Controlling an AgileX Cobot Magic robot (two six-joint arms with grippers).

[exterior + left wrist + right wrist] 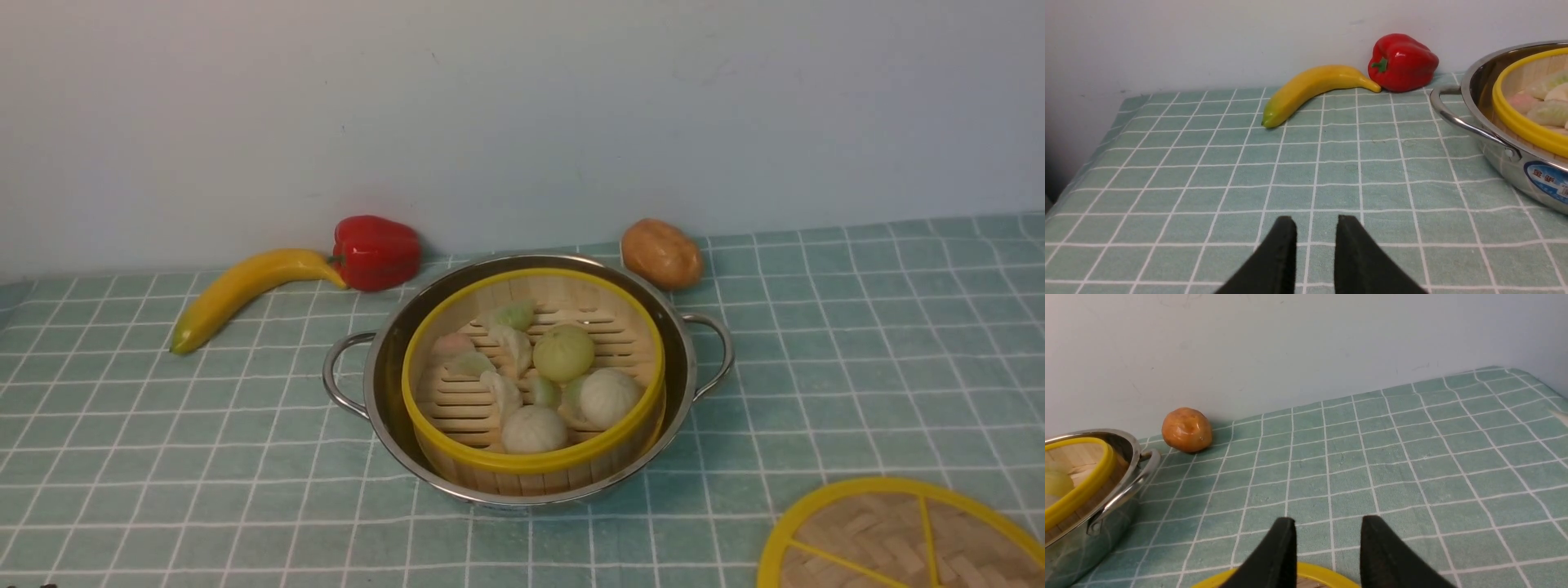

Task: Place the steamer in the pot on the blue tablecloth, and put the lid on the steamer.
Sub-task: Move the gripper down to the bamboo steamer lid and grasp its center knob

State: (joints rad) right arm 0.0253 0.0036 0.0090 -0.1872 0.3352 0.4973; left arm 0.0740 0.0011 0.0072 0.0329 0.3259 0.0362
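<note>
Left hand [1314,222] over the blue tablecloth [1208,171], right hand [1327,520] over the lid [1323,573], both released, empty.

Mock kitchen tabletop set against a bare wall.
A pale teal-blue checked tablecloth [163,457] runs up to a plain pale wall [522,106]. On it stands a stainless-steel pot [384,367] holding a bamboo steamer [531,462] of toy buns [608,398]. A glossy banana [245,286], red bell pepper [375,251] and potato [661,253] line the far edge.
</note>
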